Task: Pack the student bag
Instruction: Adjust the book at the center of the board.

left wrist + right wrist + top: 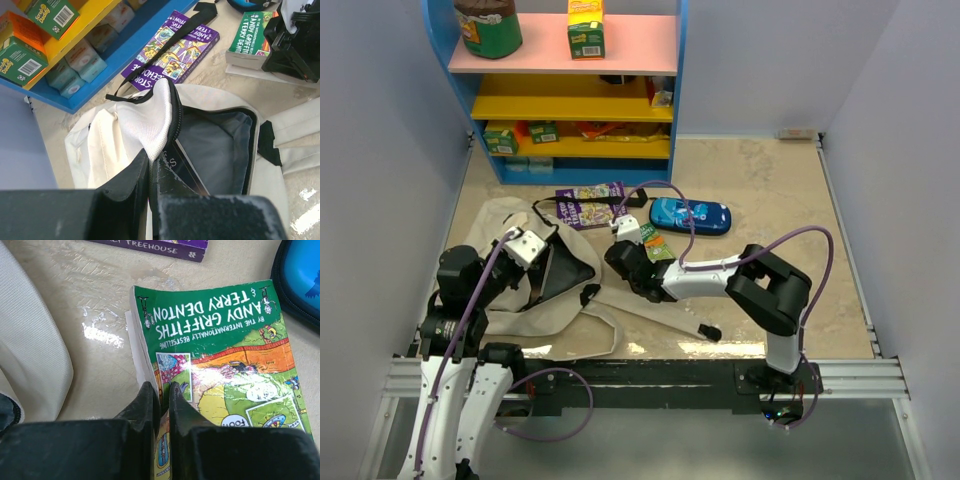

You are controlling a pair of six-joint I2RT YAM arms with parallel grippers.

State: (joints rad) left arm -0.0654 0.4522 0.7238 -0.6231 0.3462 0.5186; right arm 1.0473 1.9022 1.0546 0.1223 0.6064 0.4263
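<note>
- Student bag [545, 315]: lies on the bench [770, 180], left of centre, with its mouth open.
- Left claw [152, 161]: clamped on the bag's white, zip-edged flap, which is held raised.
- Purple book [590, 206]: lies flat on the bench, just beyond the bag.
- Right claw [161, 394]: closed on the edge of the green book [225, 335], just right of the bag.
- Blue pencil case [690, 215]: farther right, near the green book.

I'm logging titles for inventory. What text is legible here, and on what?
"ANDY GRIFFITHS & TERRY DENTON": green book cover.
"TREEHOUSE": purple book spine.
"Scrub Daddy": green box on the shelf.
Labels on the jar and carton: too small to read.
</note>
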